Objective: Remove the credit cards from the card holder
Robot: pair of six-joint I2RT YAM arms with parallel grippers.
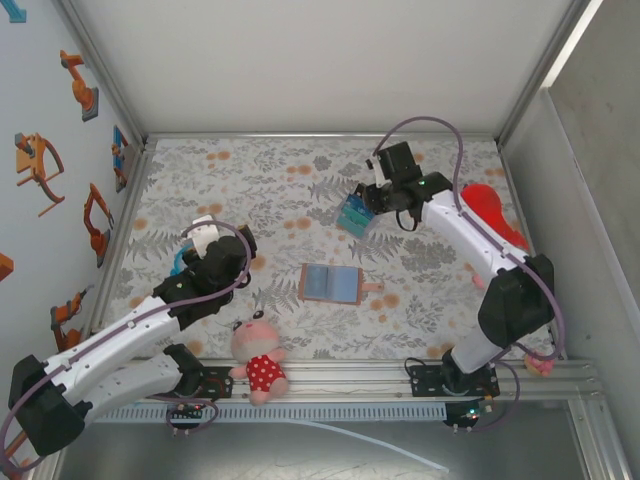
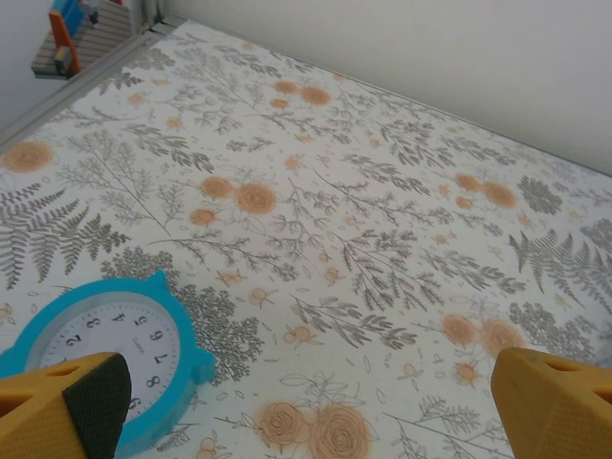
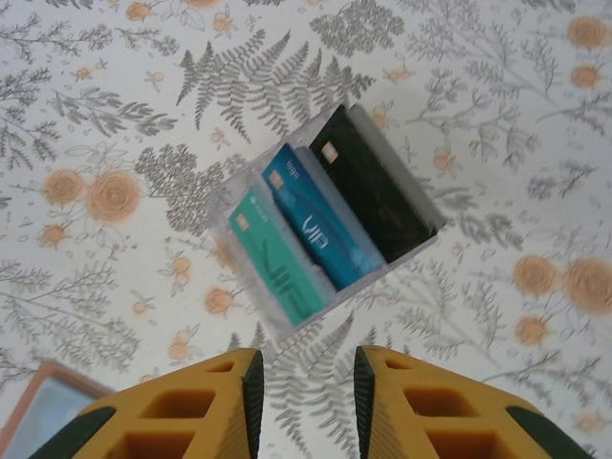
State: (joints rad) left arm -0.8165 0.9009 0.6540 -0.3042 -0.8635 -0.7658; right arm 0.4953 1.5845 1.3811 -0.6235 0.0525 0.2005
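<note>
Card holder (image 1: 330, 283) lying open, blue-grey inside up; just beyond it, slightly right, the right gripper (image 3: 308, 368), jaws narrowly parted and empty, hovers over three credit cards (image 3: 316, 229) standing in a clear rack (image 3: 421, 215); well left of the card holder, the left gripper (image 2: 306, 382), jaws wide apart and empty, beside a blue clock (image 2: 115, 359).

A floral-patterned table (image 1: 300, 180) meets white back wall (image 1: 320, 60) and left wall (image 1: 45, 110) bearing robot stickers (image 1: 38, 165).
</note>
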